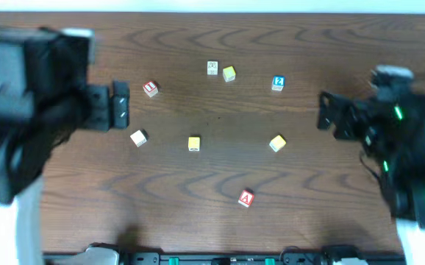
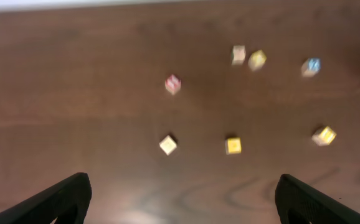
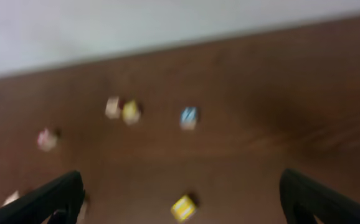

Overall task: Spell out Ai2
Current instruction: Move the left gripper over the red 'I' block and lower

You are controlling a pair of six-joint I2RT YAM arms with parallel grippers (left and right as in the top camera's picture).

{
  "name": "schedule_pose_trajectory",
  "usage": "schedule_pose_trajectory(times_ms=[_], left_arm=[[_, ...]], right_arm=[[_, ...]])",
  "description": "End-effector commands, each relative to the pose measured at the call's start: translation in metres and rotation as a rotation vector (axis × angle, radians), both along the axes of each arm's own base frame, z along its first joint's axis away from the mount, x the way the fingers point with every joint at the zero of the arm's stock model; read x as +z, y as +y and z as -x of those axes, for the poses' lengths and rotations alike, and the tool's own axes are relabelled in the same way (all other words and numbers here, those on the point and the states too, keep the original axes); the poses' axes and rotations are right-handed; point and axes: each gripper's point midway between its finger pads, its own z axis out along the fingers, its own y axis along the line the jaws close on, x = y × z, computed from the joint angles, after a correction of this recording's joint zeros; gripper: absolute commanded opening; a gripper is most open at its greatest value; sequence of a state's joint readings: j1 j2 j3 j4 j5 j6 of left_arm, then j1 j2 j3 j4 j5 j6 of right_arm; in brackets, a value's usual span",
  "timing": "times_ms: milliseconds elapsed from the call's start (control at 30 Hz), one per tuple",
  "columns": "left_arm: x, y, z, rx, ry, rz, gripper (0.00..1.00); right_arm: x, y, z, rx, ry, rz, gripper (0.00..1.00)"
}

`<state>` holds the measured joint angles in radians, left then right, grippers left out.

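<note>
Facing each other across the dark wooden bench (image 1: 198, 221), the left hand (image 1: 121, 103) at centre left and the right hand (image 1: 324, 112) at centre right both stand wide and empty. The red A block (image 1: 246, 197) lies at lower centre. The blue 2 block (image 1: 277, 82) sits at upper right. A red block (image 1: 150, 88), its letter unreadable, lies near the left hand. A white block (image 1: 212, 68) and a yellow block (image 1: 229, 73) sit just beside each other at upper centre.
</note>
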<state>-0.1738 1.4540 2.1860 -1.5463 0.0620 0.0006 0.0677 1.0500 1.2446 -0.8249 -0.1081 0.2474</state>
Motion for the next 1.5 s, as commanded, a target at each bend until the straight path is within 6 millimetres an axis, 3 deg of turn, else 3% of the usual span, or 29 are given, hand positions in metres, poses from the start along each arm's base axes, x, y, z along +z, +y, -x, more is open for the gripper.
schedule_pose_trajectory(times_ms=[0,200,333,533,700,900,1033,1233,1300,1333,1467], left_arm=[[-0.02,-0.002,-0.013,-0.007,0.087,-0.016,0.95],[-0.078,0.0,-0.042,0.011,0.305,-0.088,0.95],[-0.106,0.003,-0.071,0.043,0.352,-0.131,0.95],[-0.151,0.004,-0.128,0.174,0.36,-0.125,0.95],[-0.195,0.018,-0.164,0.526,0.38,0.013,0.95],[-0.259,0.0,-0.207,0.539,0.442,0.161,0.95],[-0.299,-0.002,-0.215,0.639,0.497,0.19,0.96],[-0.344,-0.02,-0.233,0.616,0.518,0.233,0.98],[-0.352,-0.022,-0.235,0.629,0.518,0.229,1.0],[-0.356,-0.02,-0.236,0.649,0.514,0.216,0.95],[-0.358,-0.018,-0.231,0.705,0.526,0.215,0.93]], right_arm=[[-0.033,0.032,-0.008,0.132,0.159,-0.113,0.99],[-0.12,0.047,-0.004,0.152,0.526,-0.128,0.99],[-0.149,0.043,0.002,0.057,0.628,0.01,0.99],[-0.147,0.07,0.002,0.077,0.582,0.087,0.99],[-0.151,0.062,0.01,-0.043,0.629,0.06,0.99],[-0.153,0.057,0.016,-0.056,0.653,0.078,0.99],[-0.154,0.054,0.021,-0.06,0.673,0.09,0.99],[-0.155,0.051,0.024,-0.068,0.685,0.106,0.99],[-0.156,0.048,0.025,-0.078,0.686,0.121,0.99],[-0.156,0.045,0.025,-0.086,0.685,0.133,0.99],[-0.156,0.043,0.028,-0.092,0.694,0.147,0.99]])
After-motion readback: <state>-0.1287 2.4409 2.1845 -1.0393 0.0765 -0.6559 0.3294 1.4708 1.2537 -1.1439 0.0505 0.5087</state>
